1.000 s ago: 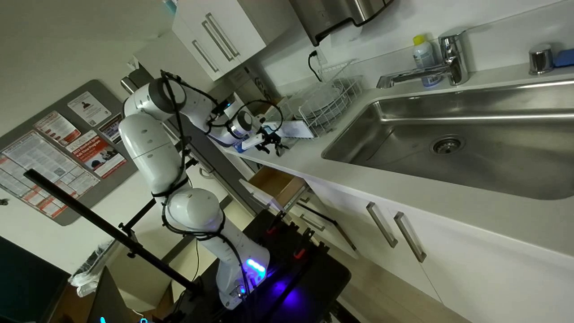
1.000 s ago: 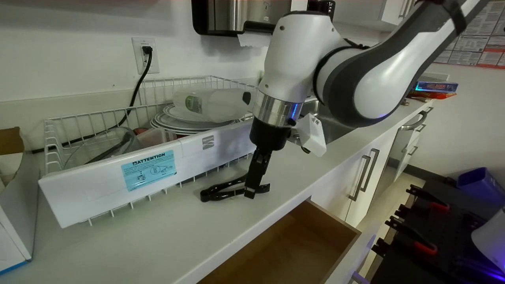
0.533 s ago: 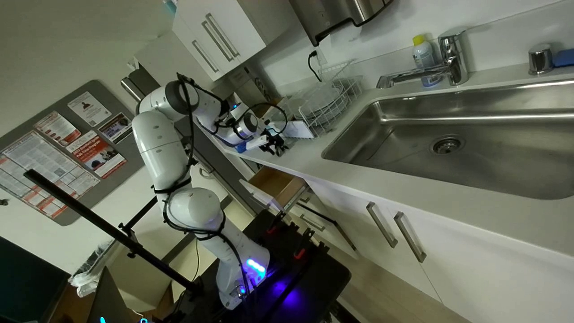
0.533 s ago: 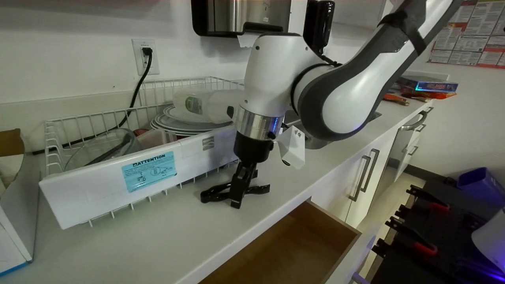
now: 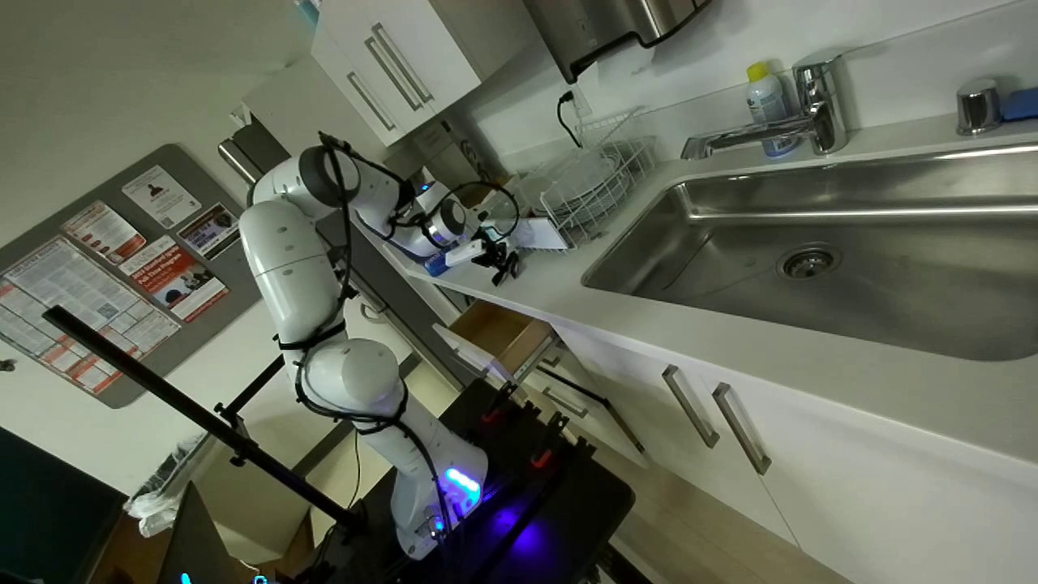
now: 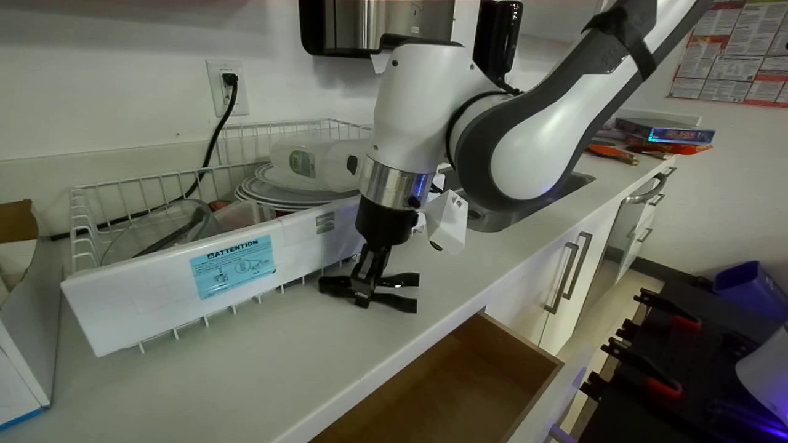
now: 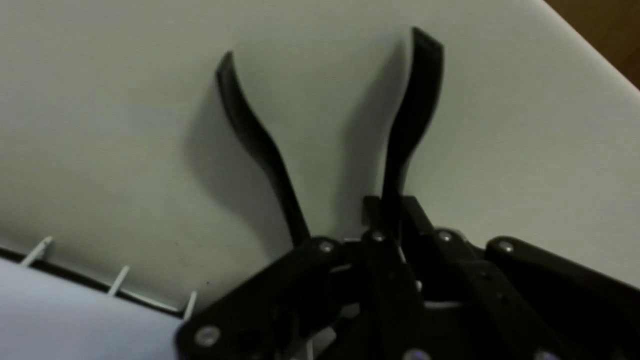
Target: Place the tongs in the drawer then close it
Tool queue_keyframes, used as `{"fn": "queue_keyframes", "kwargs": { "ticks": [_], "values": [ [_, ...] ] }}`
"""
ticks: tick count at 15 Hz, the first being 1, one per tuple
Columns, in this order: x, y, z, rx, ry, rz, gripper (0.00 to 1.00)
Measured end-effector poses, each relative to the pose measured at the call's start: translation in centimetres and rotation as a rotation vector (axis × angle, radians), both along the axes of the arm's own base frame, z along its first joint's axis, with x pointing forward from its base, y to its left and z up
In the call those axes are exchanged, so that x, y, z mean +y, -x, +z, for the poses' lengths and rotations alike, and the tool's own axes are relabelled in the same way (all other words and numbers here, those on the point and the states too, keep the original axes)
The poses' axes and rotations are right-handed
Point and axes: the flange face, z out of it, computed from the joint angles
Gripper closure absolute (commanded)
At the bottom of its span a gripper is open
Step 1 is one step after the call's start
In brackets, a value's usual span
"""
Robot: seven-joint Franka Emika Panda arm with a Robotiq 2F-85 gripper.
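The gripper (image 7: 392, 211) pinches one side of the tongs (image 7: 416, 107) — probably light, springy, slick; holding near the hinge (image 6: 333, 285) should limit swing

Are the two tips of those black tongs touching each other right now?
No: in the wrist view the tips of the tongs stand apart, with the pale counter showing between them.

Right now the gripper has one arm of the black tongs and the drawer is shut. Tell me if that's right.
One thing is off: the drawer is open, its wooden inside showing in both exterior views. The gripper does hold one arm of the black tongs.
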Motion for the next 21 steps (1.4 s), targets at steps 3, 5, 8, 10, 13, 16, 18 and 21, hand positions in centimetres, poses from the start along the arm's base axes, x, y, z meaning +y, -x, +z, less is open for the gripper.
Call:
{"fn": "queue_keyframes", "kwargs": {
  "ticks": [3,5,8,10,13,16,18,21],
  "values": [
    [0.4,0.3,0.2,-0.002,-0.001,0.005,0.98],
    [0.9,1.0,0.6,0.009,-0.002,0.007,0.98],
    [1.9,4.7,1.2,0.072,0.036,0.085,0.98],
    [2.3,8.3,1.7,0.118,0.086,0.187,0.98],
    [2.5,12.3,2.5,0.143,0.116,0.306,0.90],
    [2.4,11.8,2.2,0.147,0.115,0.297,0.98],
    [2.3,11.7,2.0,0.152,0.116,0.295,0.98],
    [2.4,12.0,1.2,0.137,0.154,0.339,0.98]
  ]
}}
